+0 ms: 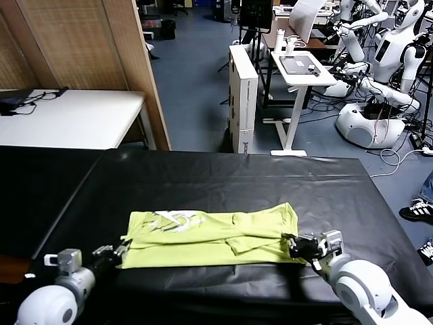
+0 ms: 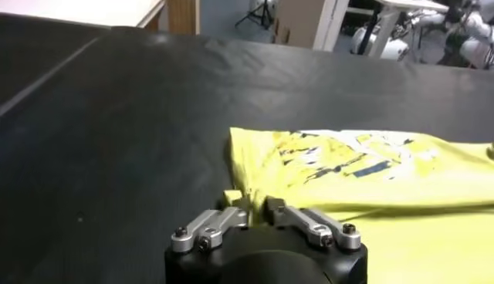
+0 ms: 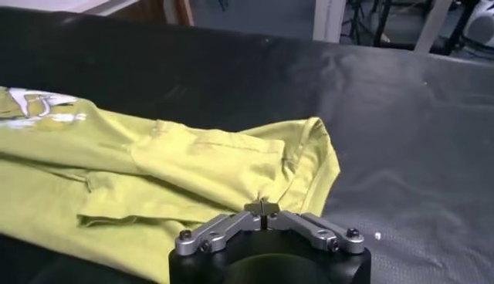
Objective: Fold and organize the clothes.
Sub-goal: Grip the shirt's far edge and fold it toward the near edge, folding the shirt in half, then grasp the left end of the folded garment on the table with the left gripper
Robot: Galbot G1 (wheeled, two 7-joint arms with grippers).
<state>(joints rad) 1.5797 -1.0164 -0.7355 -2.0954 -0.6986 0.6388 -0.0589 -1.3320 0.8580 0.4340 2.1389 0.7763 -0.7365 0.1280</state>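
On the black table cover [image 1: 223, 183], near the front edge, lies the lime T-shirt [image 1: 210, 237], folded into a long band; its white and blue print [image 2: 347, 154] is creased, no lettering readable; the left gripper [image 1: 120, 254] is opening at the shirt's near left corner; the right gripper [image 1: 292, 245] is opening at the right hem, though its fingertips [image 3: 262, 208] partly hide the cloth.

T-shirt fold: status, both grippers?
Left gripper opening by the T-shirt at its near left corner. Right gripper opening at the near right edge. Shirt partly folded, print showing, flat on the black table cover. Nothing in the way.
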